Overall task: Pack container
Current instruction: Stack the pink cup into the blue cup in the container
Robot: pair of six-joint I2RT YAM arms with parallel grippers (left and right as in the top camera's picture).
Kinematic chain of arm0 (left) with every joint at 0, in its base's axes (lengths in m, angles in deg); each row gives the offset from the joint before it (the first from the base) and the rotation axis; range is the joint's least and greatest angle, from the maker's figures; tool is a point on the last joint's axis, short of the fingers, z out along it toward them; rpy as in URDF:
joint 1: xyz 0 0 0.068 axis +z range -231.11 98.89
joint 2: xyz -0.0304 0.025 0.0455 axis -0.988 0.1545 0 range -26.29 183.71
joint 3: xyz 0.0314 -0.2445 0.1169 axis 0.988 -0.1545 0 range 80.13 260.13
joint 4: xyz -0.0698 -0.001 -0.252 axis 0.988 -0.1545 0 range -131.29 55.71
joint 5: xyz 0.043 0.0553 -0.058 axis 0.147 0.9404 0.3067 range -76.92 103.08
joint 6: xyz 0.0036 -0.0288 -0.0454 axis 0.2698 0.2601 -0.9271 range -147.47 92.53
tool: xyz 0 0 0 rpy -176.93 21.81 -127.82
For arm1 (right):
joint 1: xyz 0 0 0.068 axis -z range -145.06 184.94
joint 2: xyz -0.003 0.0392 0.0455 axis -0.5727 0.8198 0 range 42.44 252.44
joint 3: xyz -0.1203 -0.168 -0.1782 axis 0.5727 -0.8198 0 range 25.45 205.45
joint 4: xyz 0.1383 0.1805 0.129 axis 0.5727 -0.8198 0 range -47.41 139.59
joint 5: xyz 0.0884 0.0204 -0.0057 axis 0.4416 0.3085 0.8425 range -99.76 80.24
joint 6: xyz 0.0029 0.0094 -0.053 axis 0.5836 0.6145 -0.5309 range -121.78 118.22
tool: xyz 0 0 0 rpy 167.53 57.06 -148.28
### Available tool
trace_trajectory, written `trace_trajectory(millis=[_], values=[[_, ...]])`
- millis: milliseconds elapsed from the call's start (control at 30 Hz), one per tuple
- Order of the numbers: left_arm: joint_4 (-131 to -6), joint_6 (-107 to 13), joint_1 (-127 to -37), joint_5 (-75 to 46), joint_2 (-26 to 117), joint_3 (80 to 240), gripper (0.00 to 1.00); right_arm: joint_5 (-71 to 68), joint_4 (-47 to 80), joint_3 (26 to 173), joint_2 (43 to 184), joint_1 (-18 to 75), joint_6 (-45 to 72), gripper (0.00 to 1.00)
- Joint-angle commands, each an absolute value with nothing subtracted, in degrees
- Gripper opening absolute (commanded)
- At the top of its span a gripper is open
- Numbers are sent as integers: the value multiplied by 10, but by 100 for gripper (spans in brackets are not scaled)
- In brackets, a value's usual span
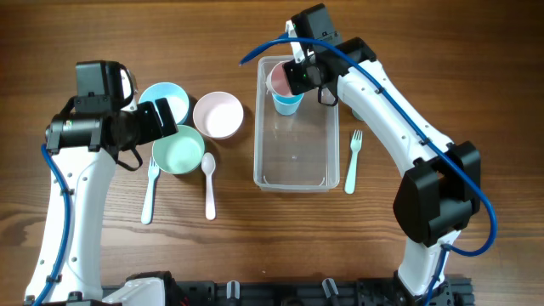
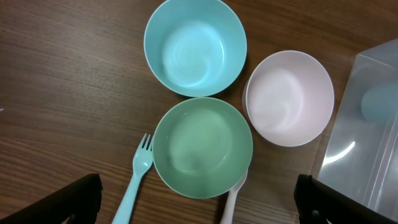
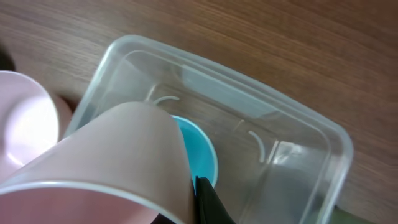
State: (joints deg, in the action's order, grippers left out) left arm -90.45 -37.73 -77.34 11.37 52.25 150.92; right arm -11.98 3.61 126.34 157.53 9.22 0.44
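The wooden table (image 1: 476,51) carried a blue bowl (image 1: 167,95), green bowl (image 1: 180,151) and pink bowl (image 1: 218,115) clustered left, a pale blue fork (image 1: 150,194) and white spoon (image 1: 209,183) beside them, the clear container (image 1: 291,185) at centre, and a mint fork (image 1: 351,166) just right.

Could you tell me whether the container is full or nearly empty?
Nearly empty: the container holds only a blue cup, with a pink cup over it.

The blue cup (image 3: 196,150) is largely hidden by the pink cup (image 3: 112,155), which is cut off by the lower picture edge.
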Motion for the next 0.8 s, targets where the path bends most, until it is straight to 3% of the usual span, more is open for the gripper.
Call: trace_trajectory(millis=[0, 400, 433, 500, 533, 633, 767], values=[[-903, -369, -771, 117, 525, 1517, 100, -154, 37, 1279, 1574, 104, -1, 4], [-903, -369, -771, 117, 525, 1518, 100, -123, 25, 1280, 1631, 111, -4, 4], [-903, -369, -771, 117, 525, 1517, 100, -123, 22, 1285, 1631, 111, -7, 9], [-903, -369, -771, 117, 525, 1517, 100, -123, 19, 1292, 1629, 111, -16, 30], [-903, -369, -771, 117, 525, 1517, 100, -123, 14, 1298, 1627, 111, -17, 50], [-903, -369, -771, 117, 525, 1517, 100, -129, -15, 1334, 1621, 111, -15, 57], [-903, -369, -771, 117, 525, 1517, 100, -164, -112, 1416, 1590, 141, 65, 57]])
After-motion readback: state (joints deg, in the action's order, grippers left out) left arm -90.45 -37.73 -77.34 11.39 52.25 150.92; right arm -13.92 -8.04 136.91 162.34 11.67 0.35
